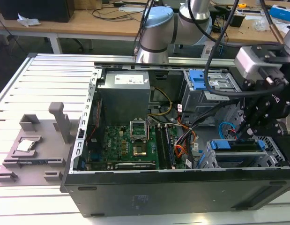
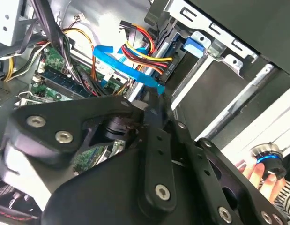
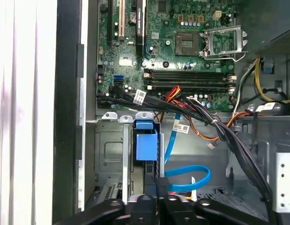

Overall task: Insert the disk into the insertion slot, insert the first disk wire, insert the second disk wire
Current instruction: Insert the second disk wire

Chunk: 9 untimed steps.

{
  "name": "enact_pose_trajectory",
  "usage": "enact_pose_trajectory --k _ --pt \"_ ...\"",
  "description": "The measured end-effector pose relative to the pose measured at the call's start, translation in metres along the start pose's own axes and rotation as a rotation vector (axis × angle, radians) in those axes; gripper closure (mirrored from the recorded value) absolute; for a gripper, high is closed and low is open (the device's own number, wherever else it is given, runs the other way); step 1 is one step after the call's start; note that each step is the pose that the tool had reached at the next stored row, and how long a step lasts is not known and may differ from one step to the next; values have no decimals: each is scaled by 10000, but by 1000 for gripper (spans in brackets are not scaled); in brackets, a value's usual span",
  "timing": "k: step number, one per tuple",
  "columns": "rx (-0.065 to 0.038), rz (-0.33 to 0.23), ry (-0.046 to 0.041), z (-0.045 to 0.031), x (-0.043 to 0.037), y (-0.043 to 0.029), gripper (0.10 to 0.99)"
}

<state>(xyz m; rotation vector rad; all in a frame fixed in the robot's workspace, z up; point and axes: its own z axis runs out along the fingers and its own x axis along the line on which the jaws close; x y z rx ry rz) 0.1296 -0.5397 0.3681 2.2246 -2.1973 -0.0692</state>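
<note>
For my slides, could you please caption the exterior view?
Gripper lowered at the blue-framed disk inside the open computer case.

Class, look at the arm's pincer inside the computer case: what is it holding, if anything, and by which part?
It cannot be told: the pincer sits at the blue cable by the disk, its tips hidden.

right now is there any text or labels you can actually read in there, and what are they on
None can be read.
White sticker on the power supply: print too blurred.
White tags on the cable bundle: too small.
Marks on the motherboard: too small.
White marks on the gripper: blurred.
</note>
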Motion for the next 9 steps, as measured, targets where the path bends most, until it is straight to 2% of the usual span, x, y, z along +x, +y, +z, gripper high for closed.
enact_pose_trajectory --k 1,2,3,9 --pt "0 0 1 -117 -4 5 980" --pt "0 0 2 -162 -6 7 980" --pt "0 -1 0 -183 -6 7 980" --pt "0 0 1 -188 -6 8 980"
